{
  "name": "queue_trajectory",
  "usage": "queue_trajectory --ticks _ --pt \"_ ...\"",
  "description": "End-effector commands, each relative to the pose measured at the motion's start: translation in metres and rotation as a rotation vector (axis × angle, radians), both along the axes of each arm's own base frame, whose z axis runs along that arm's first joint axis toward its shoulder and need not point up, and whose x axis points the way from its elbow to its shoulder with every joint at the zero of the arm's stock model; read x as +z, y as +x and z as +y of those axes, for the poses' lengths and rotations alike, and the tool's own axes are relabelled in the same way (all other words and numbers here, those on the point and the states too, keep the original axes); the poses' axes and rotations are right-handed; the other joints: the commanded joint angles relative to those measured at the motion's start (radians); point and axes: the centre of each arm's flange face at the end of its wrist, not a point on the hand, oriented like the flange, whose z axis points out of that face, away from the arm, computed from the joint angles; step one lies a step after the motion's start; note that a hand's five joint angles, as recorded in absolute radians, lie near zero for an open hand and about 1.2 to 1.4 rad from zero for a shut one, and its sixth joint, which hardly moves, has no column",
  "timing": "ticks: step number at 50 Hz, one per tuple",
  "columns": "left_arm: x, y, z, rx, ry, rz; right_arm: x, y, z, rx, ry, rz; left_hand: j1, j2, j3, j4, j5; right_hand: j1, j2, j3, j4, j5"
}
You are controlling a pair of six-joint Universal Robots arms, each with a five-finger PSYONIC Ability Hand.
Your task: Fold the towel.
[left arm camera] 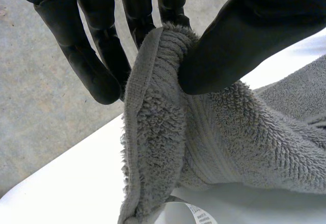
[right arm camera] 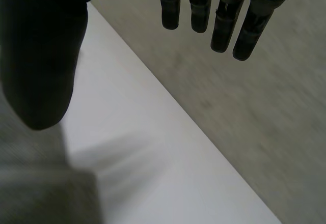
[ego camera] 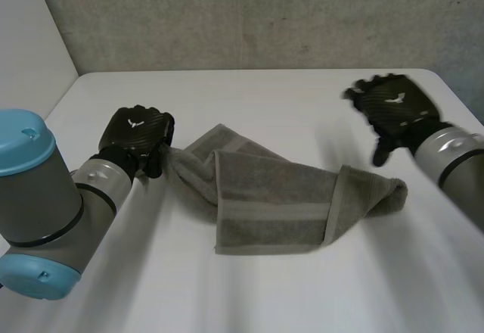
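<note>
- Head view: a grey terry-cloth towel (ego camera: 272, 204) lies rumpled and partly folded in the middle of the white table (ego camera: 249, 91). Its long axis runs left to right. The right end is doubled over into a loose flap, and the left end is drawn up into a bunch.
- The black left hand (ego camera: 136, 132) is at that left end, touching the cloth with its knuckles up. The black right hand (ego camera: 393, 106) hangs over the table to the far right of the towel, apart from it.
- Only the left hand has cloth, so the coming move likely turns on bringing the right hand down to the towel while the left keeps hold of its end. The flap at the right end lies nearer and to the left of the right hand.
- The tabletop is smooth and bare around the towel. A grey concrete wall (ego camera: 265, 15) stands behind its far edge.
- Left wrist view: the left hand (left arm camera: 239, 35) pinches a hemmed edge of the towel (left arm camera: 229, 132) between thumb and fingers. A white label (left arm camera: 198, 215) peeps out under the cloth, and grey floor (left arm camera: 46, 96) lies beyond the table's edge.
- Right wrist view: the right hand (right arm camera: 224, 25) has its fingers straight and spread from the thumb, holding nothing. The table's edge lies below the palm, and a grey patch beside the thumb is probably towel.
</note>
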Motion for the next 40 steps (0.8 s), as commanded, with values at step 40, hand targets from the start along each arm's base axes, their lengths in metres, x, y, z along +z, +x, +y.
queue_trajectory --ticks 40 --pt "-0.001 0.006 -0.007 0.024 0.0 0.002 -0.123 0.128 0.079 0.586 0.151 0.212 -0.101 -0.184 -0.186 -0.184 -0.346 0.505 0.471 0.484 0.478 0.501"
